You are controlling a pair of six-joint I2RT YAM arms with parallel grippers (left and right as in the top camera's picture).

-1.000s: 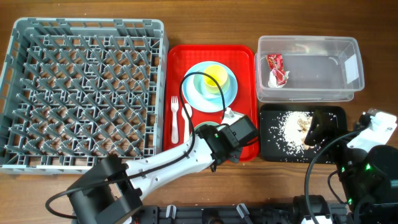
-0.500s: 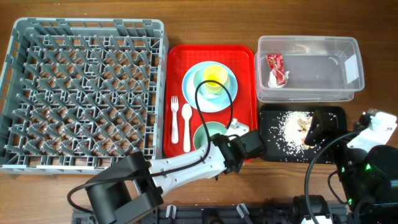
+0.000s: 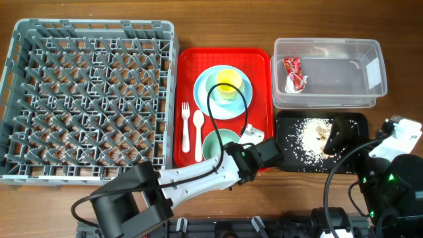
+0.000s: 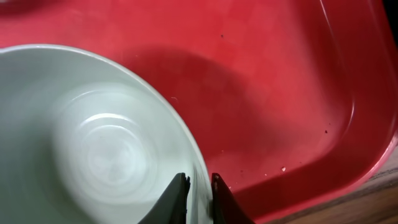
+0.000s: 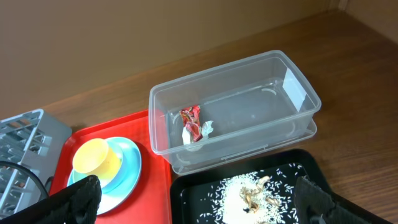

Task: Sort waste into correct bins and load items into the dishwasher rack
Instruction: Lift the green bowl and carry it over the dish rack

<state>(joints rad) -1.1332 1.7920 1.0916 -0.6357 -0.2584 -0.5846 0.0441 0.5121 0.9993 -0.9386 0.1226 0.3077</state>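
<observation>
Our left hand (image 4: 199, 194) is nearly closed, its dark fingers (image 4: 178, 198) pinching the rim of the mint-green bowl (image 4: 93, 143), one inside the wall and one outside. The bowl stands upright and looks empty, in the near right part of the red tray (image 4: 280, 81), close to its near lip.

Beside it on the right, our right hand (image 5: 198, 186) hangs wide open with nothing in it, above the black tray (image 3: 355, 120), where the rice (image 3: 307, 135) lies scattered.

What the next move turns on, we judge, is this: the dishwasher rack (image 3: 92, 26) lies to the left of the bowl, past the tray's left wall. The left arm is the nearer one and already has the grip. The fork (image 3: 186, 125) and spoon (image 3: 199, 132) lie between bowl and rack, side by side, long axes running near to far. So the bowl needs a lift clear of them and of the tray wall before it travels left.

Farther back, the light blue plate (image 3: 205, 99) carries the yellow cup (image 3: 228, 80). Farthest right, on the tabletop (image 3: 396, 26), the clear tub (image 3: 344, 82) holds the wrappers (image 3: 293, 73).
</observation>
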